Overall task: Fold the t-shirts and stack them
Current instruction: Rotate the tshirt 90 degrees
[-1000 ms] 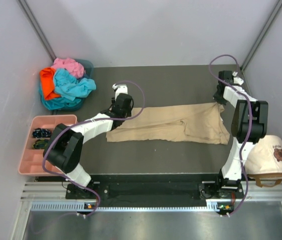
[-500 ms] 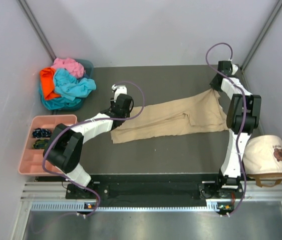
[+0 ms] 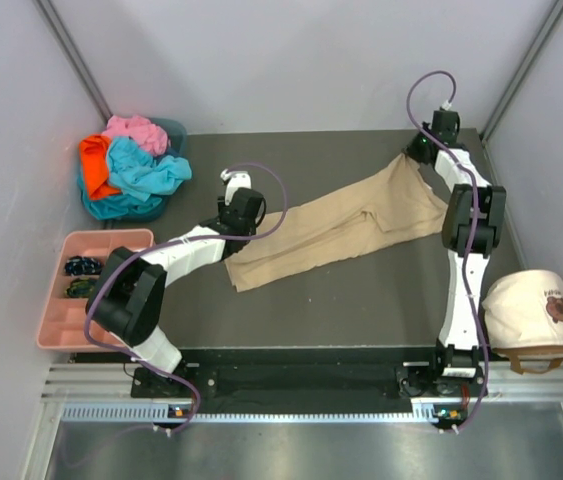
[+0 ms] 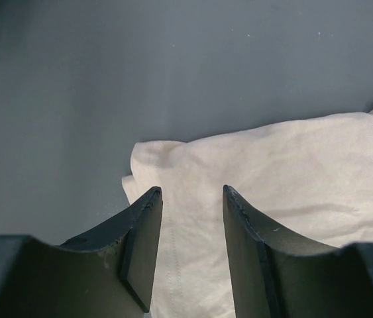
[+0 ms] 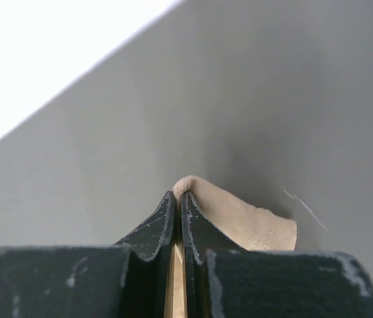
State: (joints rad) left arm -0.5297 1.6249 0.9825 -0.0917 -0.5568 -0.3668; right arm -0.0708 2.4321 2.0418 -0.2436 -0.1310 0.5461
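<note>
**Tan shirt being drawn out by one corner.** Within the last second the right arm has reached further away and carried the right end of the tan shirt [image 3: 331,225] toward the far right corner of the table [image 3: 311,320]. The shirt, which lay roughly level from left to right, now runs on a slant from near left to far right. Its near left end has slid a little rightward. The cloth looks pulled longer and narrower rather than spread flat, so folding has probably not begun and the shirt likely needs squaring up first.

The right gripper [image 3: 413,158] is pinched tight on a fold of tan cloth, and the wrist view shows the fabric emerging between its closed fingers. This arm is stretched almost straight, with the wrist over the far edge and the held corner lifted slightly.

The left gripper [image 3: 241,218] has hardly moved. Its forearm is angled in from the left and its fingers [image 4: 143,225] point down over the shirt's left end. The fingers are parted, with cloth lying under the gap, and nothing appears to be gripped.

The remaining turquoise, orange and pink shirts [image 3: 131,160] sit heaped at the far left, well apart from the work, not yet handled.
</note>
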